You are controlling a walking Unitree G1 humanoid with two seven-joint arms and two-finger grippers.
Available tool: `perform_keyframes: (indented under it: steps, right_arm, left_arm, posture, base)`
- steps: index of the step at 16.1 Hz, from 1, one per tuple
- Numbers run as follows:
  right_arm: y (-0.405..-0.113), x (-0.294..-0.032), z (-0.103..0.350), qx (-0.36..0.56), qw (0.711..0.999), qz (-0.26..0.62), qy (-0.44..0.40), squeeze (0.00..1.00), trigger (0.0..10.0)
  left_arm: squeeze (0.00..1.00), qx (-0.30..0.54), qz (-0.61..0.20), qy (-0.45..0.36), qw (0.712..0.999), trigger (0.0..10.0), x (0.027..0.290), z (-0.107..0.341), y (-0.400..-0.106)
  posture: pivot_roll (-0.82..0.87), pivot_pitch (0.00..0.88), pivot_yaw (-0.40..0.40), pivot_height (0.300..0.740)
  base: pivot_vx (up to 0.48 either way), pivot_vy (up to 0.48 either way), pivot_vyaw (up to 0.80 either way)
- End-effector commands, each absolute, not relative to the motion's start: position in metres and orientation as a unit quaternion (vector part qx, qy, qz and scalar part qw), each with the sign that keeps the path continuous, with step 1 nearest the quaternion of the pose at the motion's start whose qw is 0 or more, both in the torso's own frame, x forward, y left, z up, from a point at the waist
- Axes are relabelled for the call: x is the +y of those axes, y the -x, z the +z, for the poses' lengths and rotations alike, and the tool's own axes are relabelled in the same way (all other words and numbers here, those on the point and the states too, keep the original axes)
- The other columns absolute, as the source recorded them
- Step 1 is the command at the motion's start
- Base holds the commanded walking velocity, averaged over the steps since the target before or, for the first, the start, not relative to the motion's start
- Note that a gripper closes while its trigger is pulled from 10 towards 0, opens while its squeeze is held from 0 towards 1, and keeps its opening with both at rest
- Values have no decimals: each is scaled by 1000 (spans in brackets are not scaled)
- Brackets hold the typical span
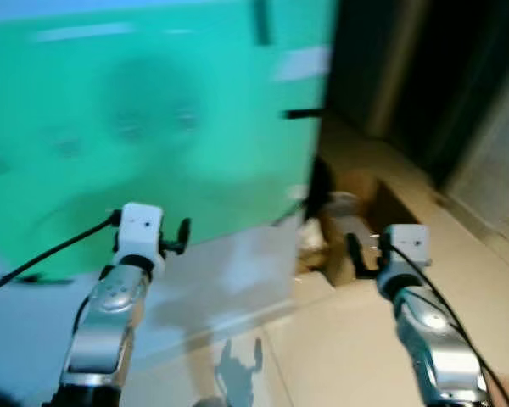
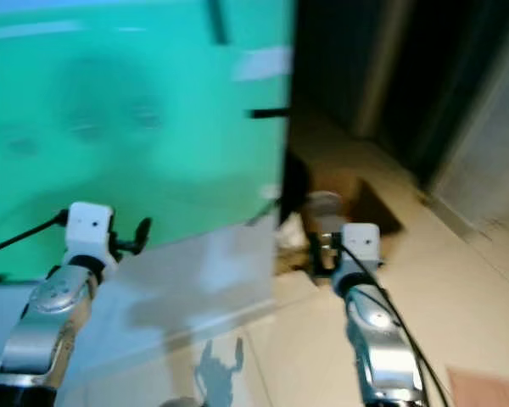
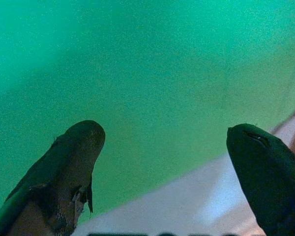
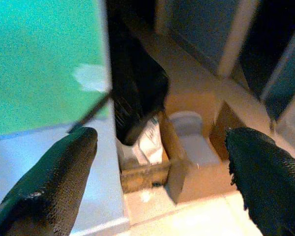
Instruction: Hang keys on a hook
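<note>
Both tools gape before a smooth green wall (image 1: pixel 153 110).

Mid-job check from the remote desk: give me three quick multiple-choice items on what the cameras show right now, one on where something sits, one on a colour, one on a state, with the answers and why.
1. Where is the open cardboard box?
A. On the floor past the edge of the green wall
B. On a table between the arms
C. Held in the left gripper

2. What colour is the big wall ahead?
A. Red
B. Green
C. Yellow

3. How do the right gripper's fingers stand?
A. Shut on keys
B. Shut on nothing
C. Apart, holding nothing

Answers:
1. A: the cardboard box sits on the tiled floor just beyond the wall's edge.
2. B: the wall is green above a pale lower band.
3. C: the right wrist view shows the right gripper with its two fingers well apart and the box visible between them; the left gripper is open too.
</note>
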State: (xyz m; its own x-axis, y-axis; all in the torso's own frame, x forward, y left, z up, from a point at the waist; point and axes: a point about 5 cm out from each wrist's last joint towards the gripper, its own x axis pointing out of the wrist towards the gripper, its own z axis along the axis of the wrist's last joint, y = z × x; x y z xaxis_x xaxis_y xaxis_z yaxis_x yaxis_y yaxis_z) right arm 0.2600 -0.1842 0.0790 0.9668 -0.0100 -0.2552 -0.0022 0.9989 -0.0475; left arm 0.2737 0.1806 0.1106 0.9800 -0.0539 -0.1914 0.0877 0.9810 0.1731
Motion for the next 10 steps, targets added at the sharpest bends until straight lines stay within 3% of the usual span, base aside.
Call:
perform_keyframes:
  steps: [1, 3, 9, 10]
  right_arm:
    - [-262, -179, 82, 117, 993, 7, 30, 1000, 10000]
    - [-262, -180, 84, 110, 993, 0, 31, 1000, 10000]
    - [-264, -175, 83, 110, 993, 9, 37, 1000, 10000]
    - [-264, -175, 83, 110, 993, 9, 37, 1000, 10000]
  left_arm:
    - [1000, 85, -13, -115, 990, 10000, 188, 116, -277]
    - [1000, 88, 28, -123, 988, 10000, 198, 116, -281]
    - [1000, 93, -39, -101, 990, 10000, 185, 116, -281]
    - [1000, 105, -81, -86, 987, 10000, 177, 113, -275]
  posture:
    - [-94, 0, 23, 740]
    - [-96, 0, 27, 740]
    - [-97, 0, 25, 740]
    - [-96, 0, 21, 740]
  base:
    - [0, 0, 800]
    - [0, 0, 800]
    - [0, 0, 800]
    - [0, 0, 800]
